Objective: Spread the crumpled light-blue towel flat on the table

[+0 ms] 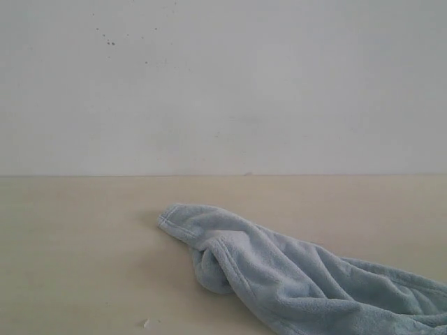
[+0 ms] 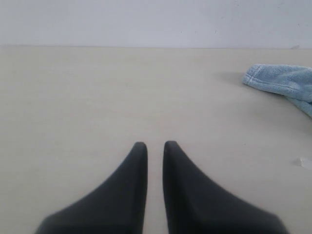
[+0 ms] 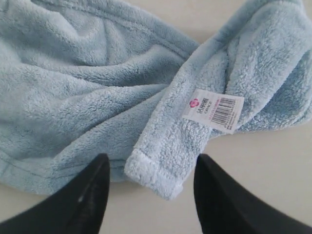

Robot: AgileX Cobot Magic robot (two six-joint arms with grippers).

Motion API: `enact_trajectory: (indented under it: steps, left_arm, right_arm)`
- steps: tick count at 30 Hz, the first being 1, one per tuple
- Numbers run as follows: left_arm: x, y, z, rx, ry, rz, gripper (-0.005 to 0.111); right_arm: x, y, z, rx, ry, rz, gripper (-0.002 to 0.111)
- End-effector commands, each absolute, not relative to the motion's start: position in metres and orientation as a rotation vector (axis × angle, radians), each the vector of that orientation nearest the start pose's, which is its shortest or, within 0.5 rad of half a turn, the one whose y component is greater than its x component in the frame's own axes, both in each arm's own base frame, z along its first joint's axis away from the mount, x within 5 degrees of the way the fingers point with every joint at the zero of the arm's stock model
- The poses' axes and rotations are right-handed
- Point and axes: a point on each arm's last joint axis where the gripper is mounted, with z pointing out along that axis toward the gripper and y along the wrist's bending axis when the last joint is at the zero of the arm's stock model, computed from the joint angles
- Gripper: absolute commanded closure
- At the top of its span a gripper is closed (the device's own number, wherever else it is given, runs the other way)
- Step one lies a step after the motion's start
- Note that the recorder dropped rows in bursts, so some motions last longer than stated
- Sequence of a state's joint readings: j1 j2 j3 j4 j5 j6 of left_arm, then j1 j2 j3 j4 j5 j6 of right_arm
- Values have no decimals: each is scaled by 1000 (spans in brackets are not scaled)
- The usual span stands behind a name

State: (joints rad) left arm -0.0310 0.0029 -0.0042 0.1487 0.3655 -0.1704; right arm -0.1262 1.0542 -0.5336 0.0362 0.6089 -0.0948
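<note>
Right tool [image 3: 152, 158]: jaws wide apart, empty, straddling hemmed corner of towel [image 3: 73, 87]; contact unclear. Left tool [image 2: 155, 144]: jaws nearly together, narrow slit, nothing held, over bare tabletop [image 1: 84, 244], well apart from towel. Wall [image 1: 223, 84]: white, dark specks, behind tabletop. Towel: light blue, crumpled, twisted, lying on right part of tabletop in exterior view, running off frame edge. Care tag [image 3: 213, 110]: white, barcode, near corner. White fleck [image 1: 146, 323]: on tabletop near towel.
</note>
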Motion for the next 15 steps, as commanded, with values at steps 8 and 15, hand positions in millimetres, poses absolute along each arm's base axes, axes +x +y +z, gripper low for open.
enact_trajectory:
  steps: [8, 15]
  left_arm:
    - [53, 3, 181, -33, 1838, -2, 94]
    - [53, 3, 181, -30, 1838, 0, 94]
  right_arm:
    - [200, -11, 183, -58, 2771, -20, 58]
    - [209, -7, 170, -216, 2828, -325, 58]
